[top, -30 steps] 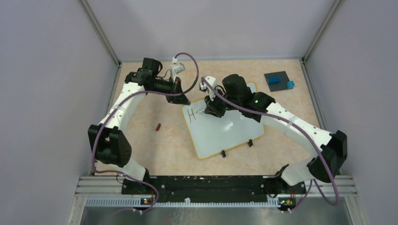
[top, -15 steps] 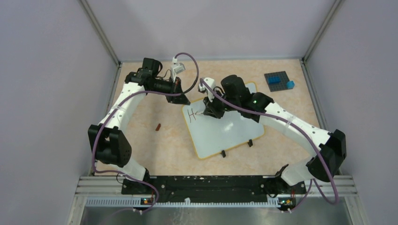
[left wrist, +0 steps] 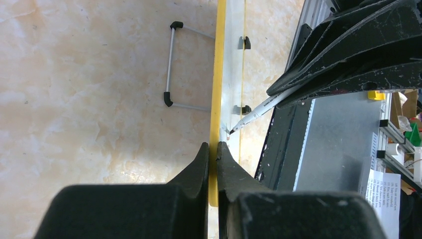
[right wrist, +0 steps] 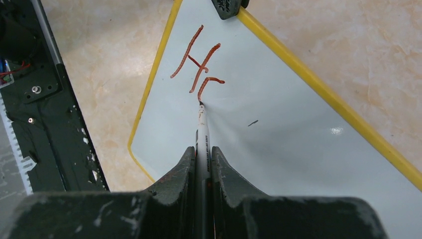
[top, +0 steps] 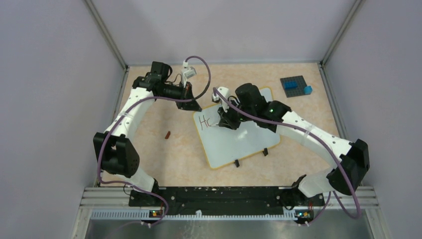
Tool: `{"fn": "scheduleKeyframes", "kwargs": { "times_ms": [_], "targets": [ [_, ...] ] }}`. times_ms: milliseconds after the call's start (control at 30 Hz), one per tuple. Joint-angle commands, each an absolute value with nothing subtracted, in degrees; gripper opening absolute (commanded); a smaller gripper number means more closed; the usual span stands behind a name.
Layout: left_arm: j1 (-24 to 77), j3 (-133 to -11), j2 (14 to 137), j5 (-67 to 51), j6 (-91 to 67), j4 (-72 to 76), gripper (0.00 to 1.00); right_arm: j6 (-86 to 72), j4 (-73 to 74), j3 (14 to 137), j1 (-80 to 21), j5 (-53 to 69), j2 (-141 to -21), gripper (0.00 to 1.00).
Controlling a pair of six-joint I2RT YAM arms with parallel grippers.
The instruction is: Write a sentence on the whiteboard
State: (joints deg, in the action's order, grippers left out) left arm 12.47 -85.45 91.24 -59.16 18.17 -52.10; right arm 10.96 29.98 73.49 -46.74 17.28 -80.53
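The whiteboard [top: 234, 137] lies tilted mid-table, white with a thin yellow rim and black feet. My left gripper [top: 195, 106] is shut on its yellow rim [left wrist: 217, 99] at the far left corner. My right gripper [top: 222, 121] is shut on a white marker [right wrist: 201, 132] whose tip touches the board [right wrist: 278, 124]. The sentence [right wrist: 196, 62] in reddish-brown reads only an "H" and a partial curved stroke beside it; it also shows in the top view [top: 204, 121]. The marker [left wrist: 259, 112] shows in the left wrist view too.
A small reddish-brown cap [top: 167, 134] lies on the table left of the board. A dark grey studded plate with blue bricks [top: 294, 85] sits at the far right. A wire stand [left wrist: 171, 64] shows under the board. Grey walls enclose the table.
The right gripper has moved the marker a little to the right and down the board. A curved stroke has appeared beside the "H". The left arm has not moved.
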Motion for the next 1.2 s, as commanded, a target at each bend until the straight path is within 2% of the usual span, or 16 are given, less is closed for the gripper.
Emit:
{"fn": "scheduleKeyframes", "kwargs": {
  "times_ms": [0, 1167],
  "targets": [
    [14.0, -84.1, 90.7, -59.8, 18.0, -54.2, 0.00, 12.5, 30.1, 73.8, -45.5, 13.8, -78.0, 0.00],
    [14.2, -83.8, 91.0, -59.9, 18.1, -54.0, 0.00, 10.5, 26.8, 79.2, -45.2, 14.1, -83.0, 0.00]
  ]
}}
